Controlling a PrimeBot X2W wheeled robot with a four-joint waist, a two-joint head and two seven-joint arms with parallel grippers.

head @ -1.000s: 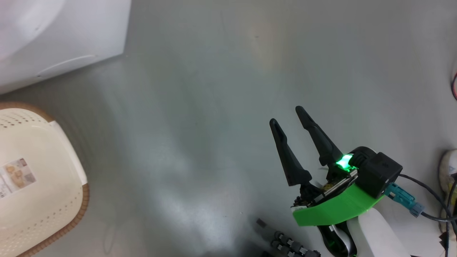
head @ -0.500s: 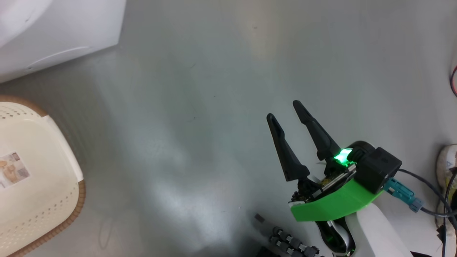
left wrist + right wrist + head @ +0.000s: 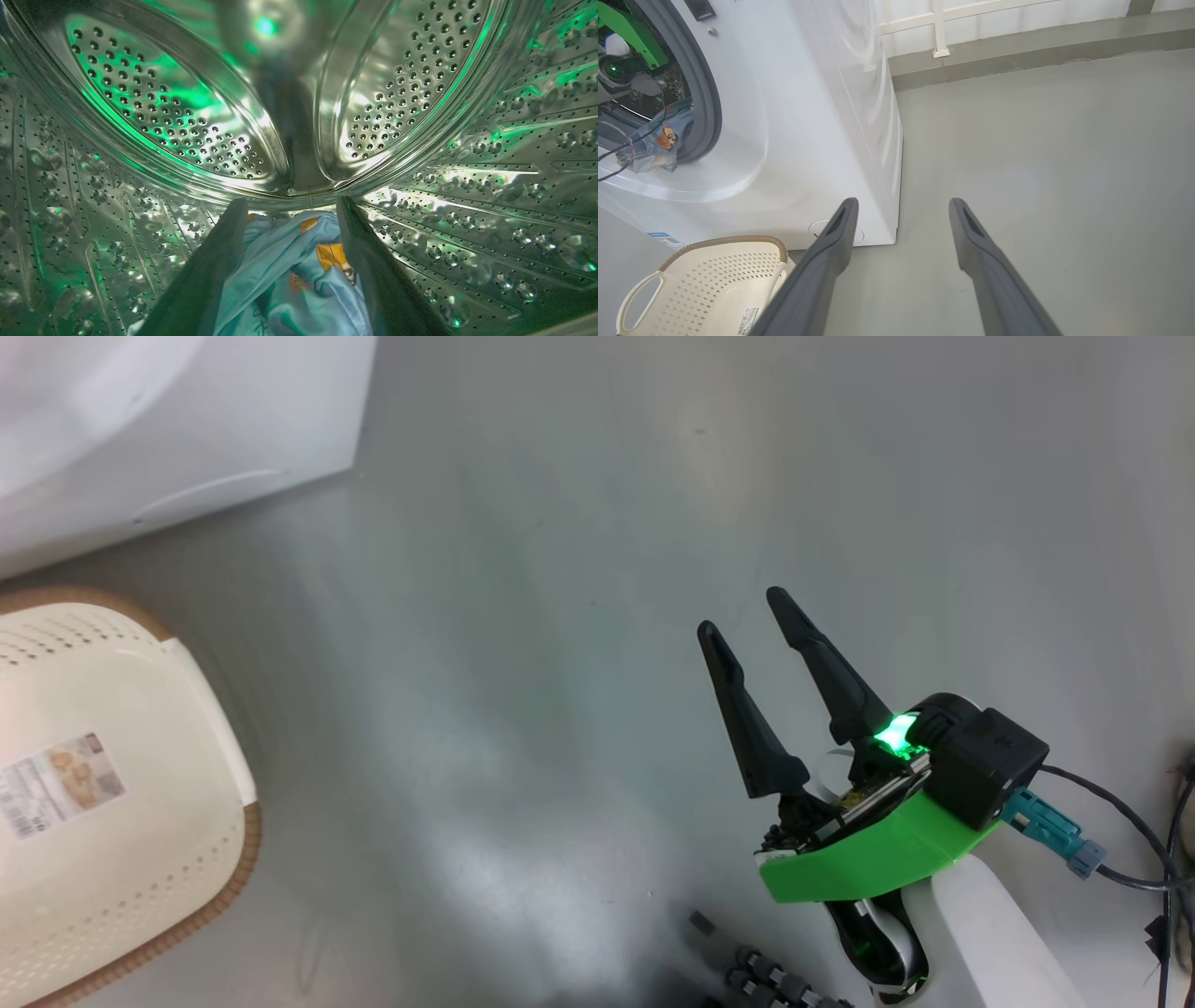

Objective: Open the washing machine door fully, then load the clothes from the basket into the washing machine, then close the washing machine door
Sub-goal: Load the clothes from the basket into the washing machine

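In the left wrist view my left gripper (image 3: 292,203) is deep inside the perforated steel drum (image 3: 187,116) of the washing machine (image 3: 808,116). Its fingers stand wide apart, open, with blue clothes (image 3: 299,275) printed with orange figures lying loosely between them. In the right wrist view a blue piece of the clothes (image 3: 661,137) hangs over the grey gasket (image 3: 710,107), below my left arm's green wrist (image 3: 626,25). The cream basket (image 3: 238,859) sits on the floor with only a label in it. My right gripper (image 3: 742,613) hangs open over bare floor. The washing machine door is out of view.
The machine's white lower corner (image 3: 187,448) is at the head view's upper left, just behind the basket (image 3: 724,240). Grey floor (image 3: 1041,163) stretches to the right of the machine up to a low wall ledge (image 3: 1017,51). Cables (image 3: 1120,859) trail by my right arm.
The head view has shifted slightly, so the basket and machine corner sit a little further right. My right gripper stays open in about the same place.
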